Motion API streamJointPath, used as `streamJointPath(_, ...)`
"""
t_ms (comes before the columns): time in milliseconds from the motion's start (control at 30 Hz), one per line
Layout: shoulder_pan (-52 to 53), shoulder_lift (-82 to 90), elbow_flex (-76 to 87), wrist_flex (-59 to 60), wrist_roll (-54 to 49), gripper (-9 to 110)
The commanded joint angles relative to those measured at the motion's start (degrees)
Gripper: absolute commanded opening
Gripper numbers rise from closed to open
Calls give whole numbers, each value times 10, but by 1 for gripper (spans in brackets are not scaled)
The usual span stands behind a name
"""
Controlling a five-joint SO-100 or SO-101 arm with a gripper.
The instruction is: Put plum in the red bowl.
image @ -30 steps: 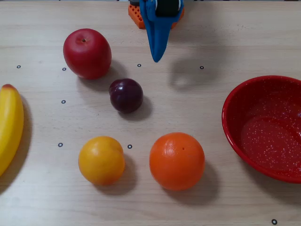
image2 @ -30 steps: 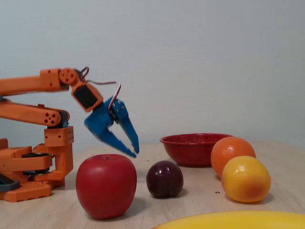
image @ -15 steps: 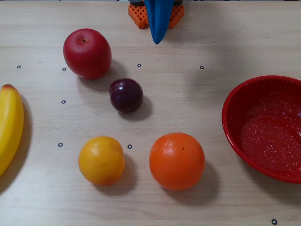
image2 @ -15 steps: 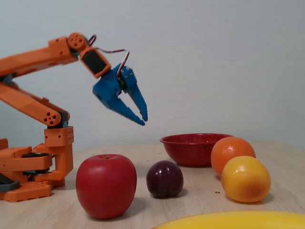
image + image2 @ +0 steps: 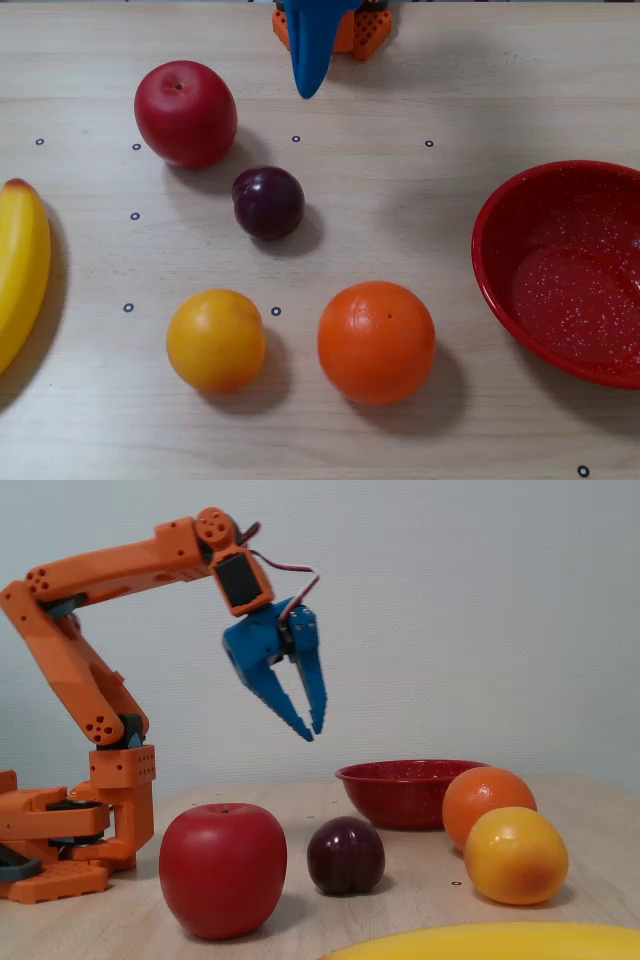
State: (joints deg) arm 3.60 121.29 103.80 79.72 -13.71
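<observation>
The plum (image 5: 268,202), small, round and glossy dark maroon, is seen resting on the pale wood-grain table (image 5: 440,80) near the middle of the overhead view, untouched. All places are given from the plum, left to right in the overhead view. Far to its left, a smooth yellow banana (image 5: 20,265) is cut by the frame edge. Just up-left of the plum, a larger glossy red apple (image 5: 186,112) with a stem dimple is seen, close but apart. Below-left a round yellow-orange fruit (image 5: 216,339) is placed, and below-right a bigger orange (image 5: 376,341) with a finely pitted skin. Well to the right sits the red bowl (image 5: 497,280), wide, round, shiny, speckled white inside, holding nothing. In the fixed view the blue plastic gripper (image 5: 312,730) on the orange arm (image 5: 110,565) is held high above the table, pointed fingers parted slightly at the tips, nothing gripped.
</observation>
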Motion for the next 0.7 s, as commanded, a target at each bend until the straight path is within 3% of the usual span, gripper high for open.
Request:
streamJointPath(0, 26, -5, -62, 7, -24, 0)
streamJointPath(300, 71, -98, -99, 12, -72, 2)
streamJointPath(667, 108, -185, -171, 133, -93, 33)
